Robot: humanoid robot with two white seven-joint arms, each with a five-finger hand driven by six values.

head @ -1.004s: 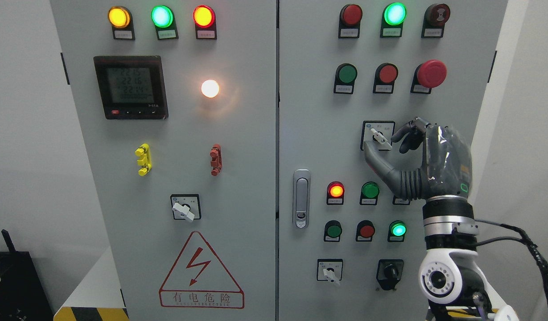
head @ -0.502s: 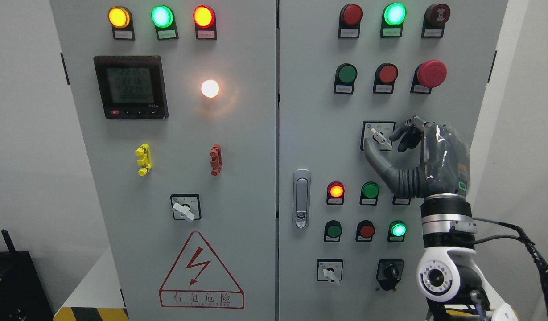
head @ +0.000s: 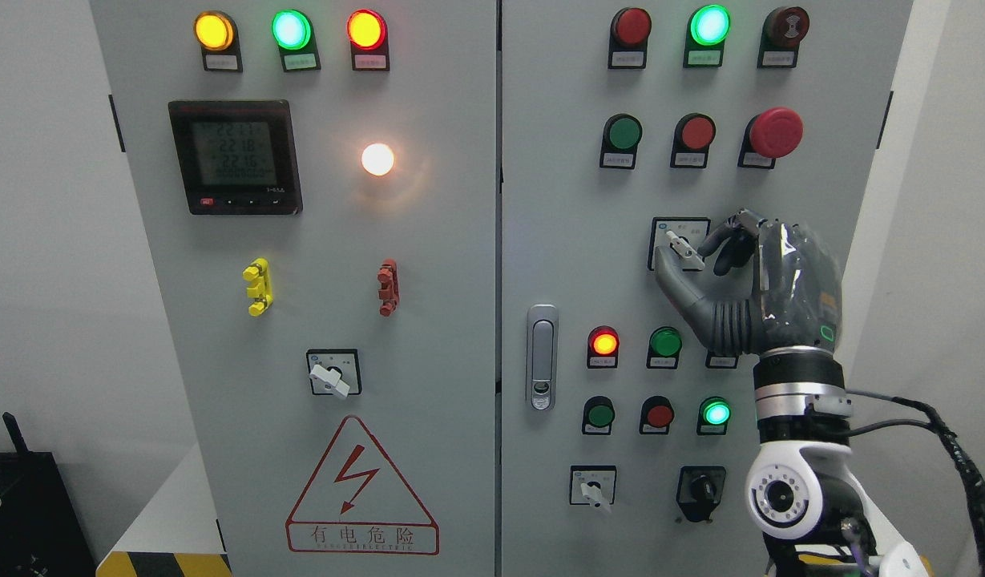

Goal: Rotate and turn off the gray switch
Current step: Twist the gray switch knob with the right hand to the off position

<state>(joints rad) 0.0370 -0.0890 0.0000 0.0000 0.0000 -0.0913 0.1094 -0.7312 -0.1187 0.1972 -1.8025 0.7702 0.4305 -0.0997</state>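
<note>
- While the right hand (head: 720,272) was already at the gray switch (head: 684,249) a second ago, it has since crept a little to the picture's left and slightly up, so thumb and forefinger now bracket the lever more closely.
- That hand is narrowed into a pinch: the thumb comes up from below-left of the lever, the curled fingers (head: 728,236) sit just right of its lower end. Whether the pads truly press on it I cannot tell; they look touching or nearly so.
- Across the three moments the lever's angle looks unchanged, so I judge the turn has not started; the shift reads as settling the grip.
- The switch sits on the right cabinet door (head: 556,200), below the row with the red mushroom button (head: 775,132) and above the lit red lamp (head: 603,343).
- Its long axis lies on a diagonal, upper-left to lower-right, across its square plate; which end is the pointer is too small to tell.
- No left hand shows.
</note>
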